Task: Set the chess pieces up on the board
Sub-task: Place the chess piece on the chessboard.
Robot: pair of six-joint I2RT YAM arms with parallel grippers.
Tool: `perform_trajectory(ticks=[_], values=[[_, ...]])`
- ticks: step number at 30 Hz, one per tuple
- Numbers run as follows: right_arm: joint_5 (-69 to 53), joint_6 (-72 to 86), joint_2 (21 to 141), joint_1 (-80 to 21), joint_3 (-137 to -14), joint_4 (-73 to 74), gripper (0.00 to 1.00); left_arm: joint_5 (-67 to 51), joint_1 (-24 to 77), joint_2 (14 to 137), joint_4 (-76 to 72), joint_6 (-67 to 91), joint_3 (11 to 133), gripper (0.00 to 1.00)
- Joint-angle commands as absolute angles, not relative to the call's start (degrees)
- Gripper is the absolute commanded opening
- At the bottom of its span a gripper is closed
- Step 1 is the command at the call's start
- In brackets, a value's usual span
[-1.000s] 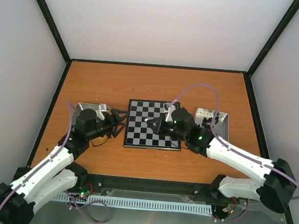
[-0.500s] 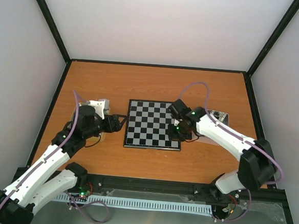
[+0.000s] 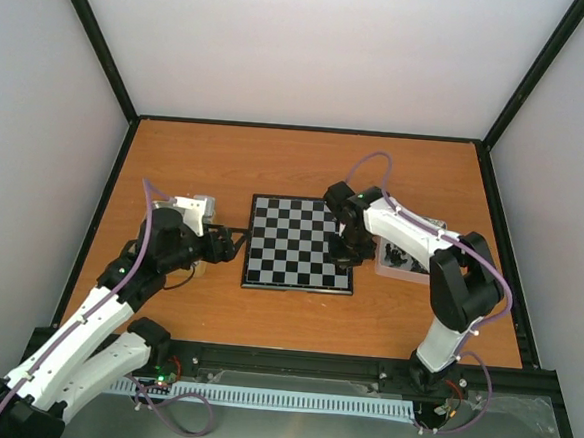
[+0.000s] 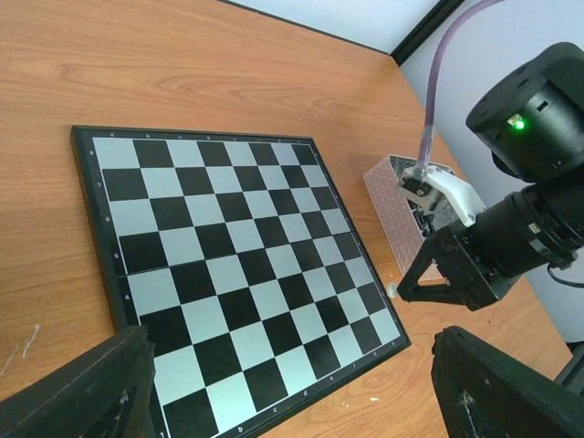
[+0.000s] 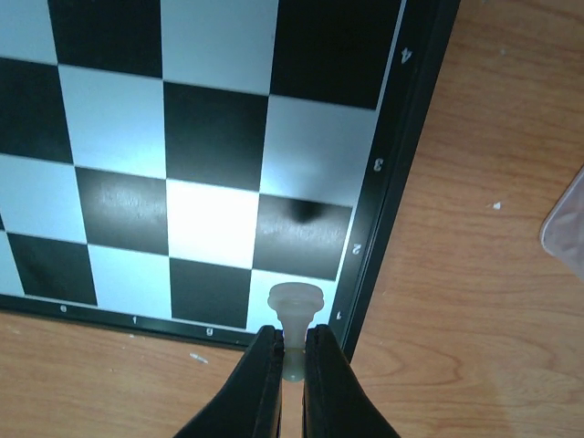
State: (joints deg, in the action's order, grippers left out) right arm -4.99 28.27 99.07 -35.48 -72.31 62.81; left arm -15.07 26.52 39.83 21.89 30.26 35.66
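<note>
Right wrist view: the right gripper has its fingers pressed in on the narrow stem of a cream-white chess piece (small round head; which kind I cannot tell). The piece is at 6 o'clock in that view. It stands over the pale corner square of the chessboard, where the rim's numbers and letters meet. Whether its foot touches the square I cannot tell.

Seen from the top external camera, that corner is the board's 4 o'clock corner, the near right one, and the right arm bends down onto it from 2 o'clock.

The left gripper is spread wide and holds nothing. Its two dark fingertips show at 7 and 5 o'clock in the left wrist view, with the board between them. From above it sits at the board's 9 o'clock, just beside the rim, over the wooden tabletop.

A metal tin lies at the board's 10 o'clock, partly under the left arm. A second tin lies at 3 o'clock, just beside the board, with black pieces inside it.
</note>
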Motion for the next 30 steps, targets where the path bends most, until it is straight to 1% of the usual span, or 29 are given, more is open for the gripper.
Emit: perform_trajectory(ticks=[1, 12, 19, 30], values=[[-4.99, 25.63, 101.32, -34.13, -74.95, 64.49, 0.03, -15.59, 26.72, 39.5, 21.02, 28.83, 35.52, 0.84], [-7.93, 24.37, 104.31, -33.58, -73.52, 63.46, 0.03, -14.44, 26.72, 39.3, 20.6, 29.26, 35.13, 0.84], [-7.37, 24.3, 104.98, -33.13, -73.24, 63.63, 0.06, -14.33, 26.72, 39.29, 20.51, 29.33, 35.06, 0.85], [-7.07, 23.7, 105.77, -32.41, -72.6, 62.86, 0.08, -14.39, 26.72, 39.03, 20.76, 29.27, 35.12, 0.84]])
